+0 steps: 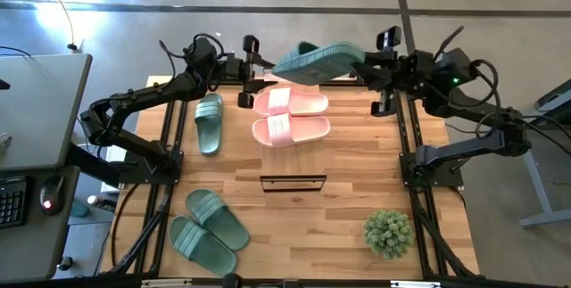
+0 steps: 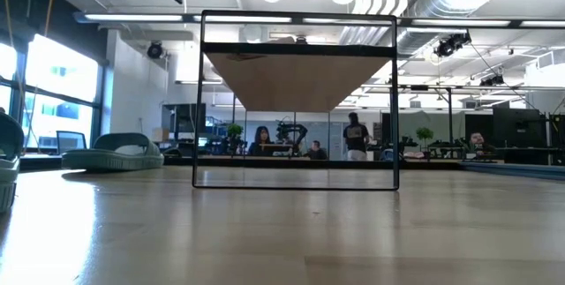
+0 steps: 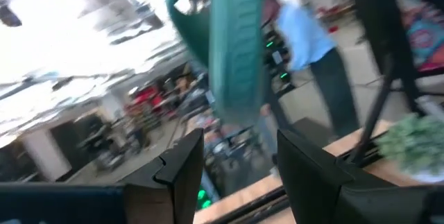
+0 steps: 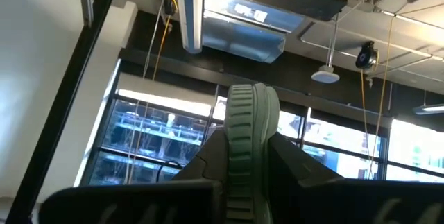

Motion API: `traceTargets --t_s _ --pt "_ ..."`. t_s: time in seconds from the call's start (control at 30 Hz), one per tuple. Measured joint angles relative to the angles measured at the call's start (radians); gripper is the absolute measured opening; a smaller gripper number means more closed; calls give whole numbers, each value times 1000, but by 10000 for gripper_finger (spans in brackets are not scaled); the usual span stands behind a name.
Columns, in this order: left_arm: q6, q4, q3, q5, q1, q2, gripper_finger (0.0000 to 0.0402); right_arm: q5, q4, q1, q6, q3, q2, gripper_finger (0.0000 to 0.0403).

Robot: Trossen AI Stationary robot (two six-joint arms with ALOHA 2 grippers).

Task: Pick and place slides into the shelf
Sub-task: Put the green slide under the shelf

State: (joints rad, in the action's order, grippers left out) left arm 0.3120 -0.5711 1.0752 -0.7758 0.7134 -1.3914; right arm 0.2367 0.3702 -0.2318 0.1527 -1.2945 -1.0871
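A: High view first. Where is the right gripper (image 1: 361, 67)?

B: Raised over the table's (image 1: 357, 168) far edge, clamped on the heel end of 1 green slide (image 1: 314, 61). The slide stretches away from it toward the left gripper (image 1: 254, 72).

A: And the left gripper?

B: Its fingers (image 3: 182, 160) stand apart, holding nothing, just beside the slide's free end.

A: Other slides?

B: 2 pink slides (image 1: 291, 116) lie side by side below the held one. 1 green slide (image 1: 209, 122) lies beside the left gripper. 2 more green slides (image 1: 208, 229) sit well apart from both grippers, at the near left corner.

A: The shelf?

B: The shelf (image 1: 293, 182) stands at mid-table, beneath the pink pair. A potted plant (image 1: 389, 232) sits toward the near right.
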Motion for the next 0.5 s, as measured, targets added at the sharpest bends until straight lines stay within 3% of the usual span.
traceTargets --t_s 0.5 --pt "-80 -39 0 -25 -1 0 168 30 63 -13 -25 0 -84 32"
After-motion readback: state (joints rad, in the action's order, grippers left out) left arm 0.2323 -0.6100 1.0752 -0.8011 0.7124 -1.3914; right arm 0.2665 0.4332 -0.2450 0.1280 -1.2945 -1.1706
